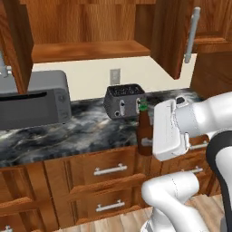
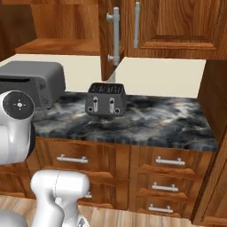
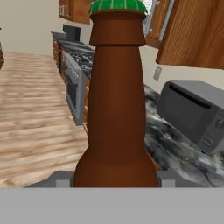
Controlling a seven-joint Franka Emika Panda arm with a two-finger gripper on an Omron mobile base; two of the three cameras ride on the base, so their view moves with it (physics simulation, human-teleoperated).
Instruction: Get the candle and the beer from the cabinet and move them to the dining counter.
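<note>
We see a dark, grey-veined marble surface running along the wall above wooden drawers. On it stand a grey microwave at the left end and, near the middle, a dark toaster (four slots on top, two knobs in front). Above, the cabinet's wooden shelf lies bare behind open doors.
</note>
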